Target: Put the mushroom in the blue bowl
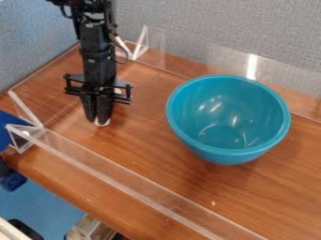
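My gripper (99,116) reaches straight down to the wooden table (150,141) at the left. Its black fingers are closed together around the mushroom (99,119). Only a sliver of the cream-white stem shows between the fingertips; the cap is hidden. The mushroom still rests on the tabletop. The blue bowl (230,117) stands to the right of the gripper, a short gap away, and holds nothing.
Clear acrylic walls (113,171) fence the table along the front, left and back edges. A grey-blue wall rises behind. Bare wood lies between the gripper and the bowl.
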Controlling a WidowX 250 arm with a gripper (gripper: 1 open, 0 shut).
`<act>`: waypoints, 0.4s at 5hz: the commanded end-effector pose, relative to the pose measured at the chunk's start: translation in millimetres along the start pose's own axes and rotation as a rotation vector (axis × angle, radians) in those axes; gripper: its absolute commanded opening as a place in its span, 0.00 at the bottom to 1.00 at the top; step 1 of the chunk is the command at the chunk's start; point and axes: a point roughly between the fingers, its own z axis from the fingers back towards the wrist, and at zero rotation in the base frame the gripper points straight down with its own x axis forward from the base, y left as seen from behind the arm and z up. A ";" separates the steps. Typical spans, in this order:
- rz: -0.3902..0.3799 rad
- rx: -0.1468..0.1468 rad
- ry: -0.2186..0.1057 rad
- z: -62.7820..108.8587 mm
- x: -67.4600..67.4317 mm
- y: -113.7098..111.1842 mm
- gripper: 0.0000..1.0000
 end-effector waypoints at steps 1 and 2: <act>-0.016 0.004 -0.107 38.4 5.3 -3.4 0.00; -0.020 0.001 -0.117 42.0 4.7 -4.5 1.00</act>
